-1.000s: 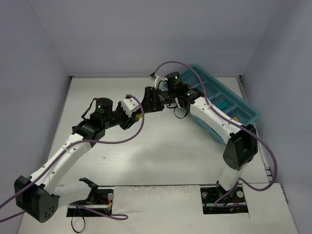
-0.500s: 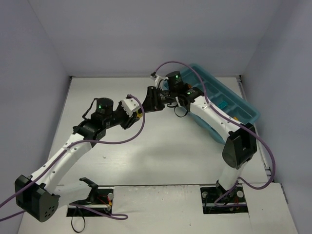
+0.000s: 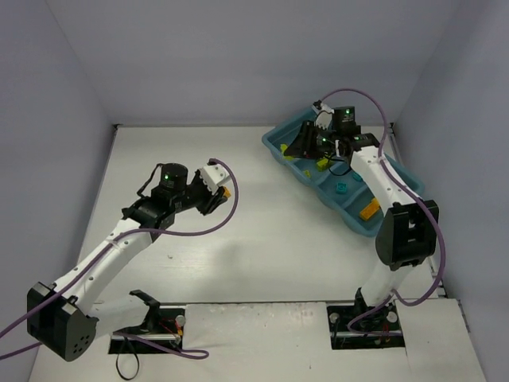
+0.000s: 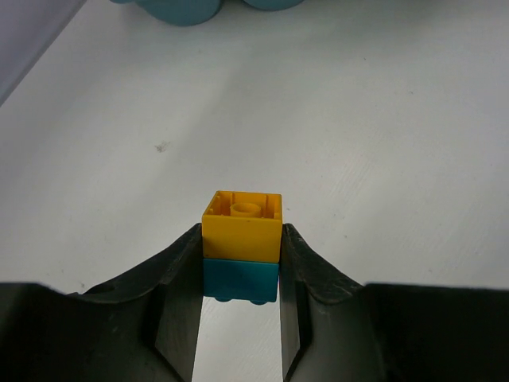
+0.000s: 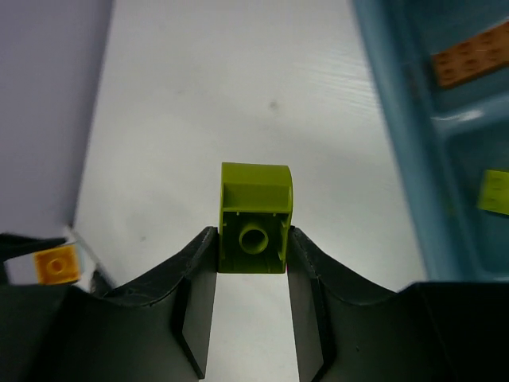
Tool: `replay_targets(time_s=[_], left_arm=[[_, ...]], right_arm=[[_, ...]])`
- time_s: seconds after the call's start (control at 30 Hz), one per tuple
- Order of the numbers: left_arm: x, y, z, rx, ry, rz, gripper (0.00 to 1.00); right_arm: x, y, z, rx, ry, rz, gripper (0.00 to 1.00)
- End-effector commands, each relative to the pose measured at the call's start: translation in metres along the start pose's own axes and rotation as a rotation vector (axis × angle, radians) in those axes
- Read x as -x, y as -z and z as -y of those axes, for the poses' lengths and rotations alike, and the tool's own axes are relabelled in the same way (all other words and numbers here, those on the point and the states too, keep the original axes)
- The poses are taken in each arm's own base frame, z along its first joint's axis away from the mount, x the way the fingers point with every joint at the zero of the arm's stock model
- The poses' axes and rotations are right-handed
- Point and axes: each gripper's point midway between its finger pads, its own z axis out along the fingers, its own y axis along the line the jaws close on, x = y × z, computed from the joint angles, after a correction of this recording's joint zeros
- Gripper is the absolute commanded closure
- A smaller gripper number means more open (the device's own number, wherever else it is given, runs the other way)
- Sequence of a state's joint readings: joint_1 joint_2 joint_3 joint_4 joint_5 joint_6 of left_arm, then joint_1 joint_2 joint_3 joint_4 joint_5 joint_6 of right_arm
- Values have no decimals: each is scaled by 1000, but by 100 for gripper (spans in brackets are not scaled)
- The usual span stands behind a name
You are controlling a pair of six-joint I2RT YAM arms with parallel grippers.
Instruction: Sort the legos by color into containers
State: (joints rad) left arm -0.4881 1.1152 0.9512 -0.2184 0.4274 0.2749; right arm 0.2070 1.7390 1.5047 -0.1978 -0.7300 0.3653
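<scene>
My left gripper (image 3: 223, 193) is shut on a two-colour stack, a yellow-orange brick (image 4: 242, 227) over a cyan brick (image 4: 240, 280), held above the bare table left of centre. My right gripper (image 3: 297, 150) is shut on a lime green brick (image 5: 254, 219) and hangs by the far left end of the teal tray (image 3: 395, 174). The tray's compartments hold a lime brick (image 3: 322, 165), a cyan brick (image 3: 340, 189) and a yellow-orange brick (image 3: 368, 210). The right wrist view shows the tray wall (image 5: 398, 119), a brown-orange brick (image 5: 469, 60) and a lime brick (image 5: 495, 191).
The tray lies diagonally at the back right, close to the right wall. Purple cables loop over both arms. White walls close the table at the back and both sides. A yellow-orange brick top (image 5: 56, 265) shows at the lower left of the right wrist view.
My right gripper has swung from beside the left gripper at mid-table out to the tray's far left end, carrying the lime brick. The tray has not moved. The left arm barely moved.
</scene>
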Motion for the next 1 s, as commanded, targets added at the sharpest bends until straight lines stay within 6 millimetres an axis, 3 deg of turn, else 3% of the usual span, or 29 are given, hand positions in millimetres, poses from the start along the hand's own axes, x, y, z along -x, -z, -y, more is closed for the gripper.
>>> replay_targets(time_s=[0.0, 0.1, 0.13, 0.23, 0.33, 0.4, 0.6, 0.67, 0.7, 0.77, 0.8, 0.83, 0.97], left_arm=[[22, -2, -10, 38, 7, 77, 91], [23, -4, -11, 45, 46, 84, 91], [21, -5, -9, 41, 56, 81, 91], [21, -6, -8, 41, 75, 80, 91], [20, -5, -8, 41, 83, 79, 91], [18, -6, -8, 39, 87, 72, 91], [20, -9, -2, 6, 83, 86, 91], [19, -10, -1, -1, 77, 93, 90], [20, -10, -1, -5, 71, 97, 91], [23, -9, -1, -10, 64, 104, 90], [24, -10, -1, -11, 56, 106, 90], [27, -9, -1, -13, 52, 111, 90], [34, -10, -3, -14, 35, 119, 90]], right_arm=[[41, 18, 50, -302, 108, 160, 98], [56, 22, 98, -509, 99, 211, 98], [60, 25, 123, -616, 78, 229, 99], [70, 35, 160, -743, 18, 268, 99], [85, 43, 188, -841, -19, 319, 98], [97, 44, 193, -850, -25, 344, 98], [102, 29, 229, -871, -79, 336, 86], [109, 26, 227, -849, -75, 343, 78], [111, 25, 226, -841, -63, 340, 67], [118, 24, 216, -797, -47, 346, 57], [122, 27, 211, -786, -38, 353, 46], [124, 25, 204, -752, -24, 345, 41], [124, 30, 176, -664, 9, 339, 28]])
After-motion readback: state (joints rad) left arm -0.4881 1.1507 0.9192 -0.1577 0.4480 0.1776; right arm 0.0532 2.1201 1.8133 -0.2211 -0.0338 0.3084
